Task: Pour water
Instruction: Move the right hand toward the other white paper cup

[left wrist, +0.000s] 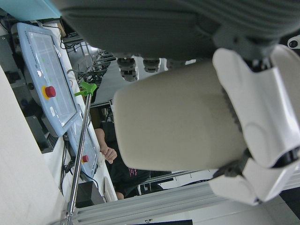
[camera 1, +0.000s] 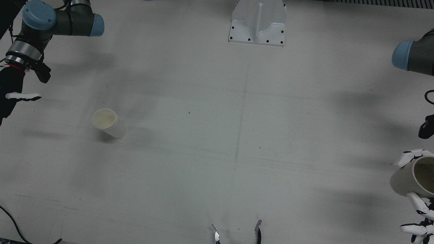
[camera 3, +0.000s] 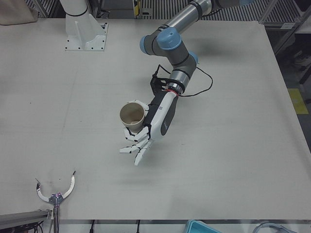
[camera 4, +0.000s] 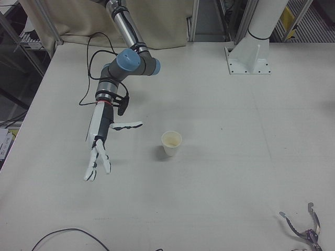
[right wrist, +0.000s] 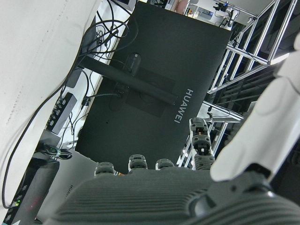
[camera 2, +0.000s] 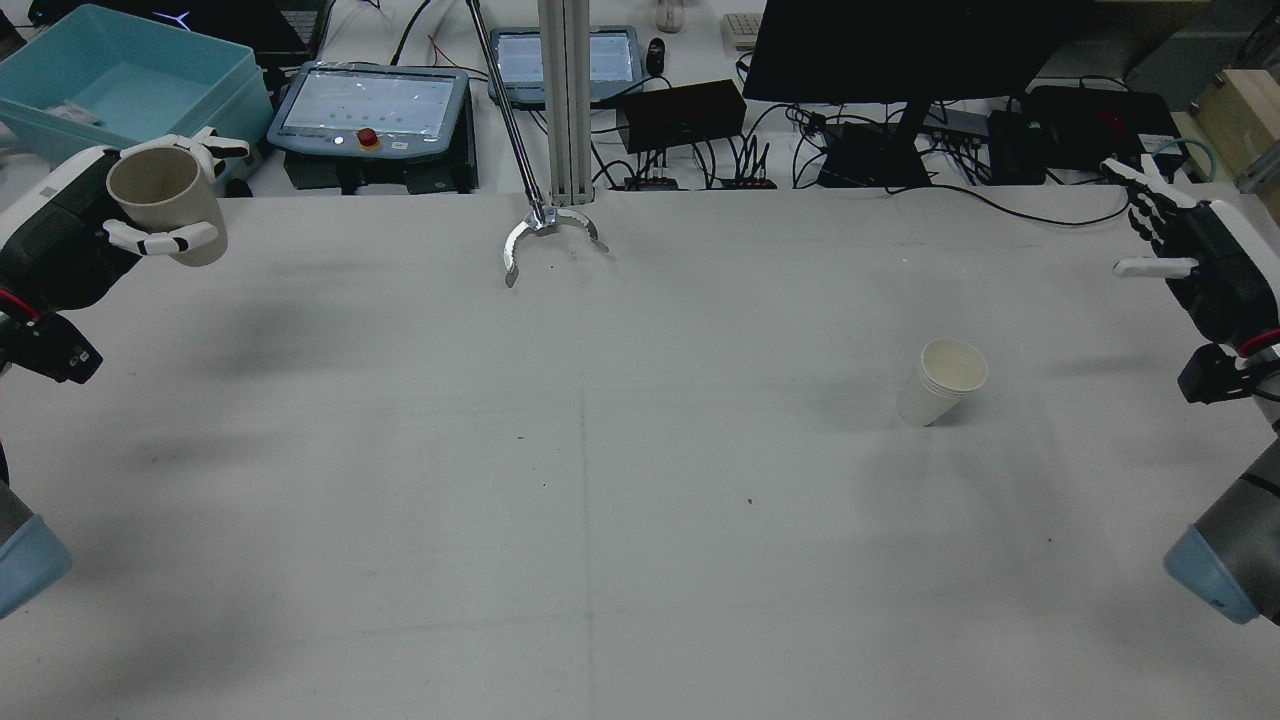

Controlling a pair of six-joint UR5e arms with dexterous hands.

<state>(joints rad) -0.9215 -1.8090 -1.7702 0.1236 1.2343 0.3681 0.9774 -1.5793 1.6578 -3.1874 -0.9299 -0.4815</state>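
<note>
My left hand [camera 2: 70, 235] is shut on a beige cup [camera 2: 165, 205] and holds it raised above the table's left far corner, roughly upright with its mouth tipped a little. The held cup also shows in the front view [camera 1: 412, 178], the left-front view [camera 3: 132, 115] and the left hand view [left wrist: 178, 122]. A white paper cup [camera 2: 940, 380] stands on the table at the right, also in the front view [camera 1: 108, 122] and the right-front view [camera 4: 171, 142]. My right hand [camera 2: 1190, 250] is open and empty, raised well right of the white cup; it shows in the right-front view [camera 4: 100, 144].
A metal claw on a pole [camera 2: 545, 235] hangs over the far middle of the table. A white arm pedestal [camera 1: 258, 22] stands at the robot's side. Monitors, cables and a blue bin [camera 2: 110, 85] lie beyond the far edge.
</note>
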